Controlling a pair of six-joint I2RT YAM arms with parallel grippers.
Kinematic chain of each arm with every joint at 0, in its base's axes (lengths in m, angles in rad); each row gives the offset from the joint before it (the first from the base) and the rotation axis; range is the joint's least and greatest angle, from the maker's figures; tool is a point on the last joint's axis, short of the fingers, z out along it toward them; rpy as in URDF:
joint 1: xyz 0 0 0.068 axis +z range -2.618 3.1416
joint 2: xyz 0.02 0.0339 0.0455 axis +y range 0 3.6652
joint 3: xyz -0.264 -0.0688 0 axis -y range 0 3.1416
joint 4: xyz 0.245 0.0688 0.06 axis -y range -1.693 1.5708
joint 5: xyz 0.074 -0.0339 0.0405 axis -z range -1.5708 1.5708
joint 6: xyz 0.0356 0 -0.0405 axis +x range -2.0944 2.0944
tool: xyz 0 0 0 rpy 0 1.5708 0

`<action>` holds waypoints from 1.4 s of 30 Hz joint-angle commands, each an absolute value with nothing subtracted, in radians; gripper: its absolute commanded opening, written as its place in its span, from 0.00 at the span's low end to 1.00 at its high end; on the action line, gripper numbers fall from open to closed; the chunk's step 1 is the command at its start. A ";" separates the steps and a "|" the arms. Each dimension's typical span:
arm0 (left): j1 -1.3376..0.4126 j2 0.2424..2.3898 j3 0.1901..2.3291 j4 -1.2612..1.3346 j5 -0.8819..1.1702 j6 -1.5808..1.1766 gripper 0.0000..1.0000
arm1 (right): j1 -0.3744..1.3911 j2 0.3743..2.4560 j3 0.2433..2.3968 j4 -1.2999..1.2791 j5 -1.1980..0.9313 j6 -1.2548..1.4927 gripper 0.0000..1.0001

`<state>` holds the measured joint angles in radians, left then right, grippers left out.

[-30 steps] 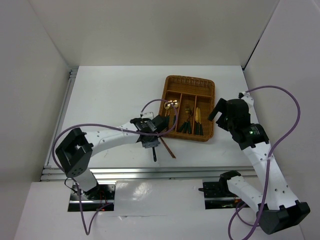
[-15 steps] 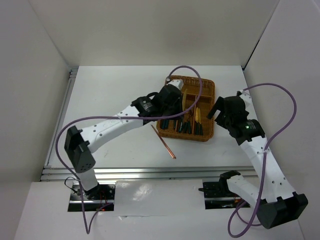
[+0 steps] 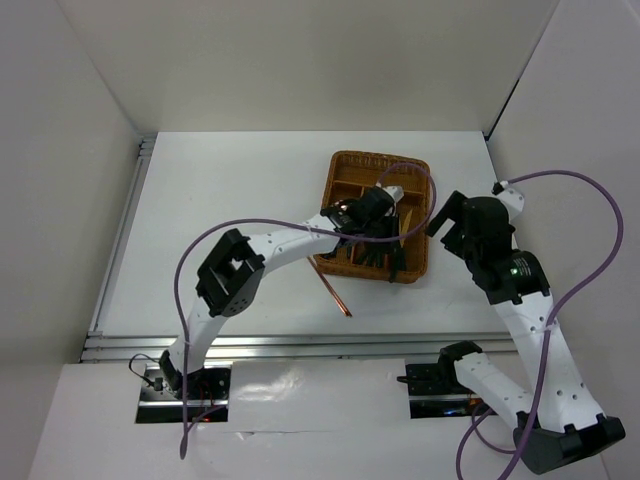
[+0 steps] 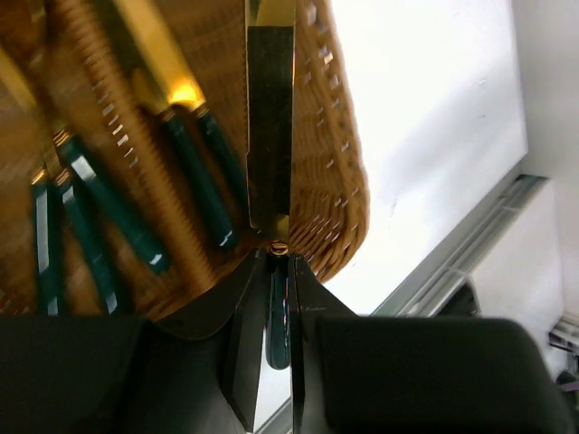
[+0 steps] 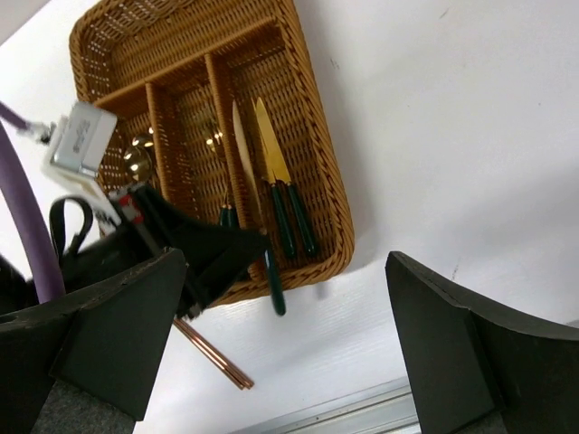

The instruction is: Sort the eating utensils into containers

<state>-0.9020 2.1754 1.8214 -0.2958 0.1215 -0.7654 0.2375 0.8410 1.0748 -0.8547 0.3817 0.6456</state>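
Gripped by its dark green handle in the left hand [image 4: 276, 271], a gold-bladed knife [image 4: 270, 136] is angled over the rightmost slot of the brown wicker tray [image 5: 317, 136], its handle jutting past the near rim. Two matching knives [image 5: 288, 221] lie side by side in that slot, blades pointing away. A pair of brown chopsticks [image 3: 331, 290] rests diagonally on the counter [image 3: 220, 200] by the tray's near left corner.

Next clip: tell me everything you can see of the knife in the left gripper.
The knife is slim, with a flat gold, metal-looking blade and a glossy dark green handle. The left gripper is shut on the handle just below the blade. It points lengthwise over the rightmost compartment of the wicker tray, alongside two like knives lying there; its handle end overhangs the near rim. Whether it touches the wicker cannot be told.
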 commanded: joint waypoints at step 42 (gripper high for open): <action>-0.877 1.629 1.207 -0.347 -0.114 -1.022 0.65 | 0.233 0.857 1.066 -0.815 0.256 0.623 1.00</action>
<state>-0.8555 1.5768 1.2301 -0.3042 -0.0769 -0.9737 0.2375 0.8478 1.0706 -0.8661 0.2790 0.6415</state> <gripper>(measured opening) 0.651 0.997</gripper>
